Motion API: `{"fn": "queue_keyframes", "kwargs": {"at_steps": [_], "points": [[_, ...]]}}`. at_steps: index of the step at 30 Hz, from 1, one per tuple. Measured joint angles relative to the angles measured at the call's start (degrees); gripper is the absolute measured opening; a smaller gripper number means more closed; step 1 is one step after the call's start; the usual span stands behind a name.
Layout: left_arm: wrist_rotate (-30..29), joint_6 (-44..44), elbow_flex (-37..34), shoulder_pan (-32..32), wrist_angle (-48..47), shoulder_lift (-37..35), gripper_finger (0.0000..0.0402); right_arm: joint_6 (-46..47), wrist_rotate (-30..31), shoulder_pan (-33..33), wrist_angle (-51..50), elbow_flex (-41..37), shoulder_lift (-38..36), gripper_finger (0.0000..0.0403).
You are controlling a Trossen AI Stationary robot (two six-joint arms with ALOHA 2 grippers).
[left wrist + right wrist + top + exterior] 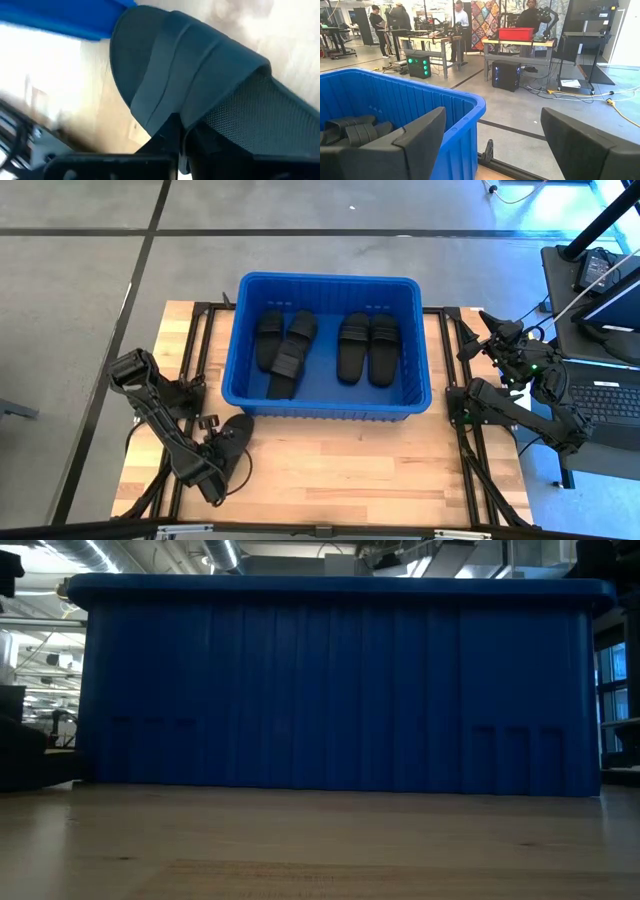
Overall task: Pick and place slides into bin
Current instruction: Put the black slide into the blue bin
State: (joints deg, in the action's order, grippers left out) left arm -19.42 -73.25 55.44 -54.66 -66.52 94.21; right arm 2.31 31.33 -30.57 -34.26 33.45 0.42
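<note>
The blue bin [328,406] stands at the table's middle and fills the low view [340,690]. Several black slides lie in it: two at its left [282,345], one partly over the other, and two side by side at its right [368,348]. One more slide [238,428] is on the wooden table just off the bin's near left corner. My left gripper [225,445] is shut on it. In the left wrist view its wide strap [190,75] fills the frame. My right gripper [495,150] hangs open and level beside the bin's right rim [470,107]. My left gripper pinches the slide's strap at one side end [172,125], where the strap comes down to the sole, between its two fingers [165,145]. The fingers come steeply from above and from the table's near left. I cannot tell whether the slide is clear of the table.
Black frame rails [205,370] run along the table's left and right sides. A laptop and desk [605,395] stand right of the table. Bare wood [360,465] lies between the bin and the near edge. People stand at benches [455,20] far behind.
</note>
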Motion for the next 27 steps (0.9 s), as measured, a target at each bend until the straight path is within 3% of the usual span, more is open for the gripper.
{"fn": "queue_keyframes", "kwargs": {"at_steps": [7,12,20,27], "points": [[1.1,-15.9,1.0,3.0,0.9,-0.2,0.0009,0.0,0.0,0.0,0.0,0.0,0.0,0.0327],[1.4,-17.2,7.4,5.7,1.6,-0.6,0.0007,0.0,0.0,0.0,0.0,0.0,0.0,0.0327],[0.2,-12.4,23.1,9.0,1.3,-4.4,0.0005,0.0,0.0,0.0,0.0,0.0,0.0,0.0327],[-10.5,3.3,37.1,13.0,1.1,-6.1,0.0004,0.0,0.0,0.0,0.0,0.0,0.0,0.0327]]}}
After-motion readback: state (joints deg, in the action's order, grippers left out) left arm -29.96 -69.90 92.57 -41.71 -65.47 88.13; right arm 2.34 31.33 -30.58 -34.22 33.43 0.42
